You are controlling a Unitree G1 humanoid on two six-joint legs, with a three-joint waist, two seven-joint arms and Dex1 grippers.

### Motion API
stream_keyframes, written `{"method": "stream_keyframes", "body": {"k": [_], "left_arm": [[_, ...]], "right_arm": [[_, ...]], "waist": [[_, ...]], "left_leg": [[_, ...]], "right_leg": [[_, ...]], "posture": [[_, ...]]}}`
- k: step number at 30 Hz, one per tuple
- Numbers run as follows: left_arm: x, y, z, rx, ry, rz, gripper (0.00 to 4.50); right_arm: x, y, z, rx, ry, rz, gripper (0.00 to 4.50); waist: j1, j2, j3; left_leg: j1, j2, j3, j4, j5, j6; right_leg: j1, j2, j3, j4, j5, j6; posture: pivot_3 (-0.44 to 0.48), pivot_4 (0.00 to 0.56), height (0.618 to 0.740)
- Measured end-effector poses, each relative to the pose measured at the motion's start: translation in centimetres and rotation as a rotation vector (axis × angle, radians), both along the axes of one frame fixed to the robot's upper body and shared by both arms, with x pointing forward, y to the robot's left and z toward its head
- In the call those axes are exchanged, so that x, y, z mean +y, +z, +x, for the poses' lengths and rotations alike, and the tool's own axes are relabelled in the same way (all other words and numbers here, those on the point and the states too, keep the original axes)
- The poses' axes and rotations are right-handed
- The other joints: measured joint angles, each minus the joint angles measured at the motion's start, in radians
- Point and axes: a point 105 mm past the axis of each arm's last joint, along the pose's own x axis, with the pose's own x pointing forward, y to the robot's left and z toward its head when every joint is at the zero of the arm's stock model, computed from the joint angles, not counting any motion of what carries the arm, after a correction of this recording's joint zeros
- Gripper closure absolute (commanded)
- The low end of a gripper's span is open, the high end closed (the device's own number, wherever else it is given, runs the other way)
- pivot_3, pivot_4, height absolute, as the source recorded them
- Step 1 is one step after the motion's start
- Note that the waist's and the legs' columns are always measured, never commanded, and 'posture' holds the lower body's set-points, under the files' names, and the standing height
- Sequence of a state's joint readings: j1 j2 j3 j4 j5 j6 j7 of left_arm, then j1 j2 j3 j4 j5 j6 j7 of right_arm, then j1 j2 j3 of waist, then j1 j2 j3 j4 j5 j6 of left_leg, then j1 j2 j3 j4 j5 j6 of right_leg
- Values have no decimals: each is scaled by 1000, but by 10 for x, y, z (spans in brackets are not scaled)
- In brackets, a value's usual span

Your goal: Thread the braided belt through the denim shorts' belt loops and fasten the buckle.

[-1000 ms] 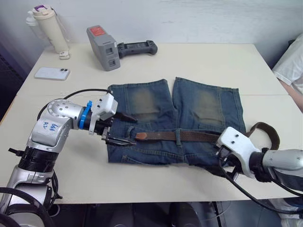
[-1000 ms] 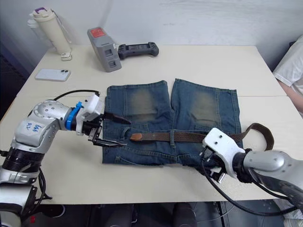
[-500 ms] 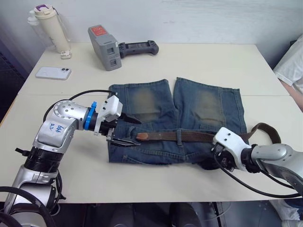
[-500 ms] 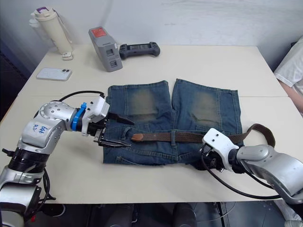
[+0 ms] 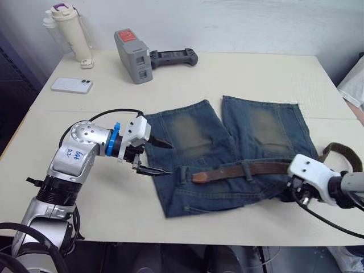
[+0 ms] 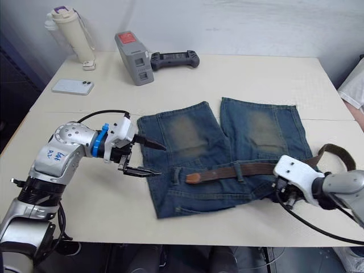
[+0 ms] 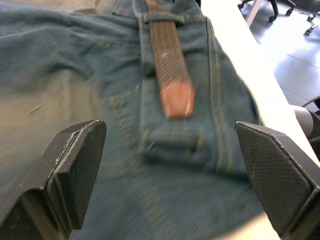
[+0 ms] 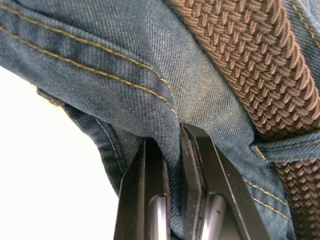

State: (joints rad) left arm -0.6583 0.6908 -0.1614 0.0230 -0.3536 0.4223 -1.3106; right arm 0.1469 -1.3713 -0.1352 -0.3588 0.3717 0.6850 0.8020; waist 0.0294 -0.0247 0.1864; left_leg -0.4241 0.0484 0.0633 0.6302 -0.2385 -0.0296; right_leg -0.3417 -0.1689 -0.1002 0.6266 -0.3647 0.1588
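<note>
- Where the cream table (image 5: 239, 74) meets our view, we count one pair of denim shorts (image 5: 227, 153) lying flat on it, with two legs, each bearing one faded yellowish-brown patch.
- One braided belt (image 5: 244, 169) lies across the shorts' waistband, its tan leather tip (image 7: 176, 99) pointing toward the left arm, its far length curling off past the shorts' edge on the right (image 5: 341, 151).
- We can make out two belt loops (image 5: 248, 169) crossing over the belt.
- Our left end effector (image 5: 154, 156) hovers at the shorts' left edge with its two black fingers (image 7: 75, 165) spread wide apart, holding nothing.
- Our right end effector (image 8: 172, 180) is pinched closed on a fold of the shorts' denim beside the belt; in the head view it sits at the shorts' right side (image 5: 301, 187).
- At the table's far side we count one white phone (image 5: 71, 85), one pale bottle (image 5: 69, 28) with a purple cap, one grey box-shaped device (image 5: 132, 48) with a red label whose writing is too small to read, and one black handheld controller (image 5: 173, 57).
- Handwritten blue marks on the left arm cannot be read.
</note>
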Motion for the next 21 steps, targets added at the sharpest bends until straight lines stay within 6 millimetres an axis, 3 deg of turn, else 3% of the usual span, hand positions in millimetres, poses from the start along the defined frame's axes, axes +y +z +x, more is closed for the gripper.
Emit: {"method": "stream_keyframes", "body": {"k": [4, 10, 14, 19, 21], "left_arm": [[-2, -2, -1, 6, -5, -1, 0], [-8, -7, -1, 9, -12, 9, 0], [-12, -13, 2, 6, 0, 25, 0], [-14, -14, 5, 13, 5, 20, 0], [-16, -13, 5, 14, -8, 20, 0]], "right_arm": [[-30, 2, 3, -19, -35, -50, 4483], [-46, 9, 15, -89, -65, -49, 4483], [-55, 16, 17, -125, -97, -67, 2690], [-52, 48, 10, -168, -134, -21, 268], [-47, 63, 3, -169, -147, 15, 38]], "waist": [[-4, 0, 0], [-5, 0, 0], [-3, 1, 0], [-4, 1, 0], [-3, 1, 0]], "left_leg": [[0, 0, 0, 0, 0, 0], [1, 0, 0, 0, 0, 0], [1, 0, 0, 1, 0, 0], [1, 0, 0, 0, 0, 0], [1, 0, 0, 0, 0, 0]], "right_leg": [[0, 0, 0, 1, 0, 0], [0, 0, 0, 1, 0, 0], [0, 0, 0, 1, 0, 0], [0, 0, 0, 1, 0, 0], [0, 0, 0, 1, 0, 0]], "posture": [[0, 150, 740], [0, 150, 740], [0, 150, 740], [0, 150, 740], [0, 150, 740]]}}
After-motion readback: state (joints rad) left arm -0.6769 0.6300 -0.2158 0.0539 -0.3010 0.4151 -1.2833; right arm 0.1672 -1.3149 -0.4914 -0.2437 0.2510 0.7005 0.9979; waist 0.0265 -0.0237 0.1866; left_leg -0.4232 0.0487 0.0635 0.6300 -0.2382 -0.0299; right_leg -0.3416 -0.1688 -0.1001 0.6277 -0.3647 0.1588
